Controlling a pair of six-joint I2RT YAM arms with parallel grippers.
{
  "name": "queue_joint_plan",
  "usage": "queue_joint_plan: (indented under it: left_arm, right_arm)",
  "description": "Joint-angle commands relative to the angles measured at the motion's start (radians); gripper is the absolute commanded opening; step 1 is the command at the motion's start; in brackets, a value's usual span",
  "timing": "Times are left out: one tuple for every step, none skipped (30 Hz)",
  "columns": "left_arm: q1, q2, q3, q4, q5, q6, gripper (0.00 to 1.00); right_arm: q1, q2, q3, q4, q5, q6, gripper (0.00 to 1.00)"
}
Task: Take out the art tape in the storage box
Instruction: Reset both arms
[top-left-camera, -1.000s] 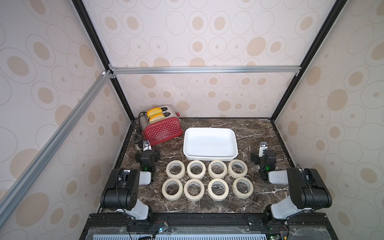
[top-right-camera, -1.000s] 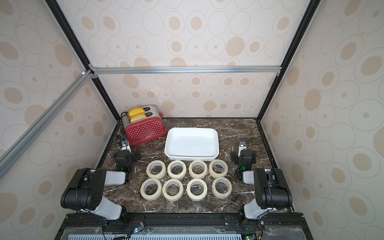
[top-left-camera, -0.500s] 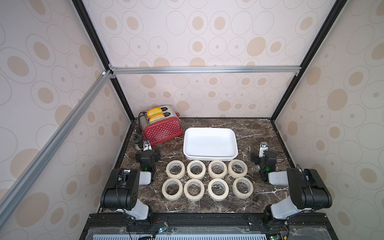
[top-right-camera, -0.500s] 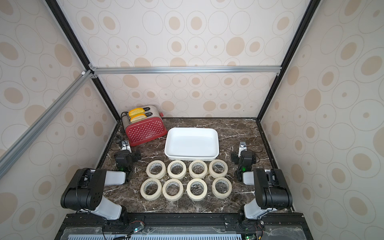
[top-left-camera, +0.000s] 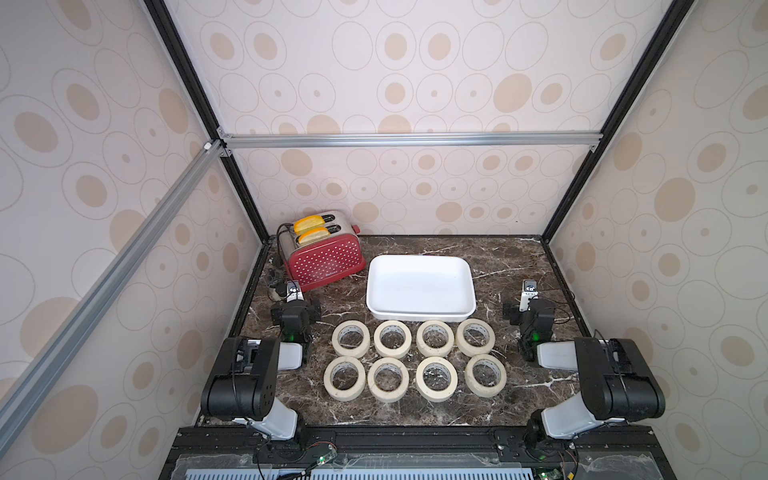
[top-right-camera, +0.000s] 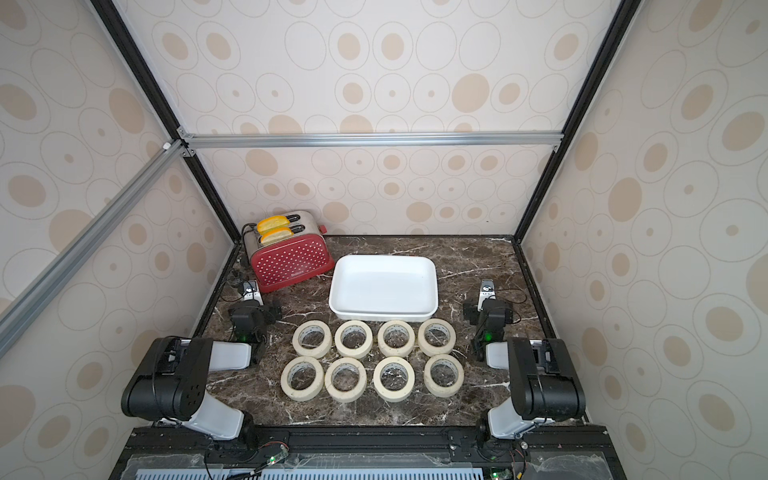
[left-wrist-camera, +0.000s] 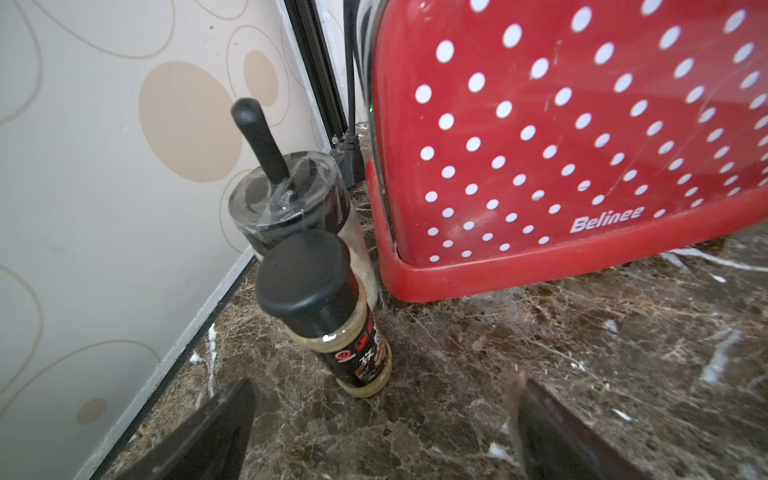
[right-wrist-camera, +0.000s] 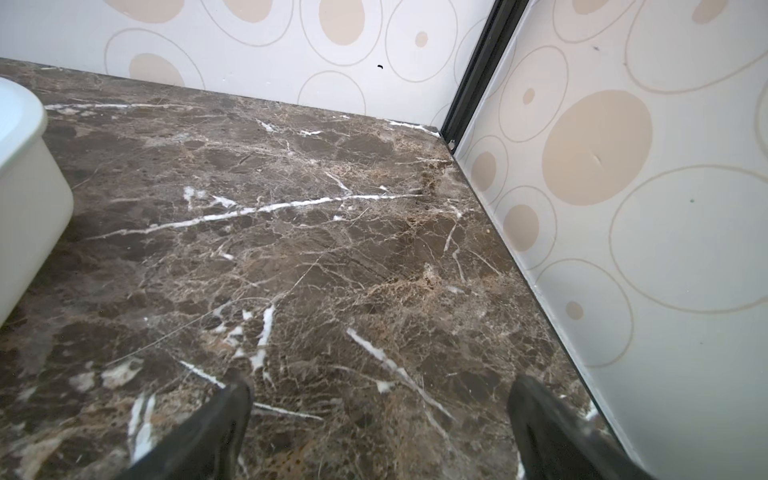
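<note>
Scanning from the biggest thing down. Brown marble tabletop (top-left-camera: 511, 257), walled in on three sides. Mid-table, the storage box (top-left-camera: 419, 284): bare white floor in both top views, no tape inside. Red dotted toaster (top-left-camera: 326, 264) just beside the box's far left corner, two slices up. To the box's left the left gripper (left-wrist-camera: 380, 388), to its right the right gripper (right-wrist-camera: 380, 386), both well apart from it. Each wrist view shows the jaws spread wide with nothing between them.

The art tape (top-left-camera: 392, 354): eight cream rolls lying flat on the marble on the box's near side, in two rows of four. The row closer to the box is just beside its near wall; touching or not, cannot tell. Judgement: removal looks finished.

Handling, a guess: rolls light, stiff across the ring, papery sides with fair friction, not fragile. Best hold is one finger down the core and one outside, pinching the ring wall. Neighbours sit close, so a grip across a whole roll may nudge them.

Views: only the left wrist shows plainly a black-capped spice jar (left-wrist-camera: 328, 307) and a clear jar (left-wrist-camera: 291, 199) with a black handle, beyond the toaster from the box. The right wrist catches one corner of the box and no tape.
</note>
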Motion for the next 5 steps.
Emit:
queue_joint_plan:
  left_arm:
    - [0.004, -0.004, 0.02, -0.013, 0.002, -0.013, 0.99]
    - [0.004, -0.004, 0.021, -0.016, 0.002, -0.013, 0.99]
    - [0.004, -0.005, 0.021, -0.014, 0.001, -0.012, 0.99]
    - [0.004, -0.007, 0.017, -0.014, 0.002, -0.013, 0.99]
    - [0.003, -0.007, 0.018, -0.012, 0.002, -0.013, 0.99]
  right_arm:
    - [-0.004, 0.002, 0.006, -0.042, 0.016, 0.011, 1.0]
    - [-0.004, 0.001, 0.005, -0.043, 0.015, 0.011, 1.0]
    - [-0.004, 0.002, 0.006, -0.042, 0.016, 0.011, 1.0]
    - [-0.004, 0.0, 0.005, -0.043, 0.016, 0.011, 1.0]
    - [-0.004, 0.0, 0.005, -0.043, 0.016, 0.011, 1.0]
